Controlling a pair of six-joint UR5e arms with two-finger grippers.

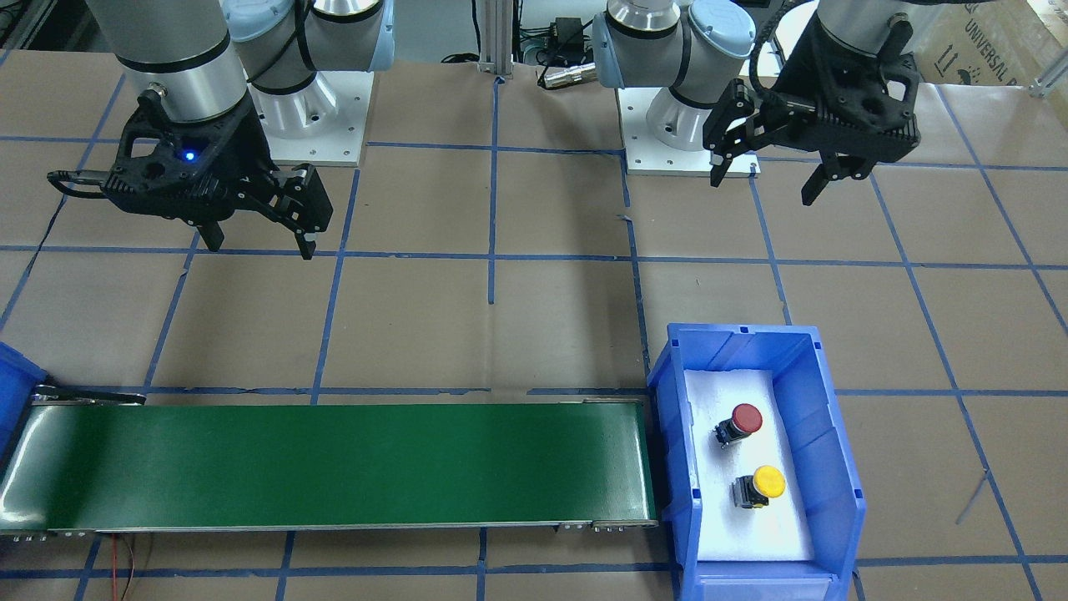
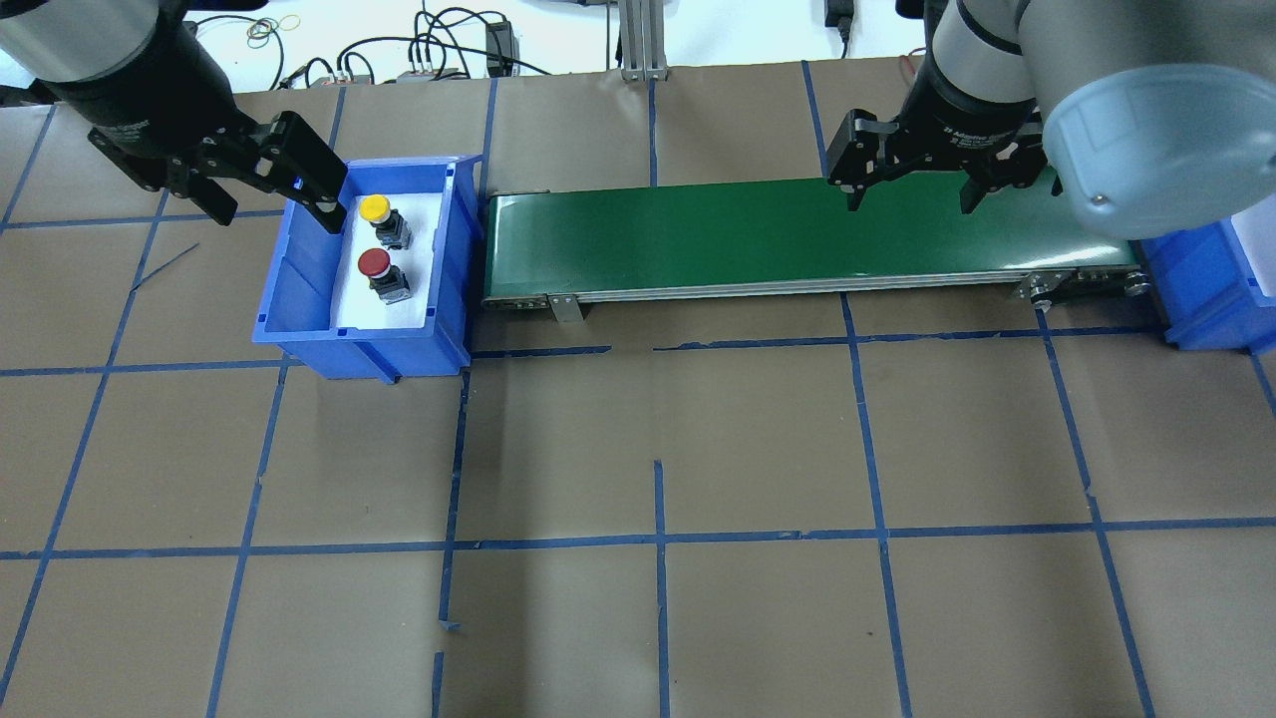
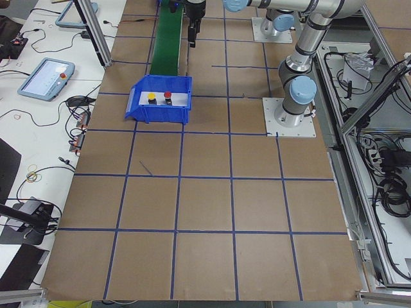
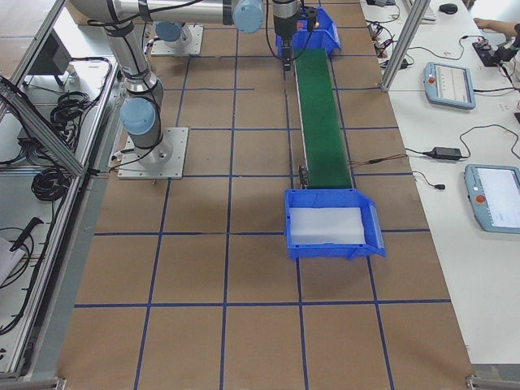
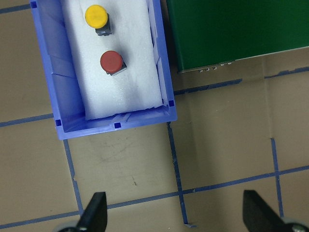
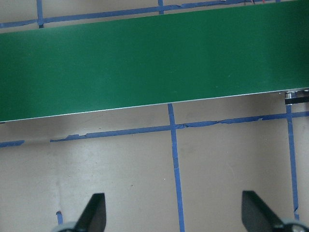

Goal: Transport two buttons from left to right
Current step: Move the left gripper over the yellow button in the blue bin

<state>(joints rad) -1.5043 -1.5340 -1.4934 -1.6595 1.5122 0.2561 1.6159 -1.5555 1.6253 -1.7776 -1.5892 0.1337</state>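
Two buttons lie on white foam inside a blue bin (image 2: 299, 309) on my left. The yellow-capped button (image 2: 375, 208) (image 1: 768, 482) (image 5: 96, 16) is on the far side, the red-capped button (image 2: 374, 262) (image 1: 745, 419) (image 5: 111, 61) on the near side. My left gripper (image 2: 277, 214) (image 1: 763, 188) (image 5: 175, 212) hangs open and empty, high above the table on the robot side of the bin. My right gripper (image 2: 912, 204) (image 1: 260, 248) (image 6: 174, 212) also hangs open and empty, on the robot side of the belt's right part.
A green conveyor belt (image 2: 797, 234) (image 6: 154, 63) runs from the left bin toward a second blue bin (image 2: 1206, 289) (image 4: 329, 244) at its right end, which holds only white foam. Brown paper with blue tape lines covers the table (image 2: 658, 449).
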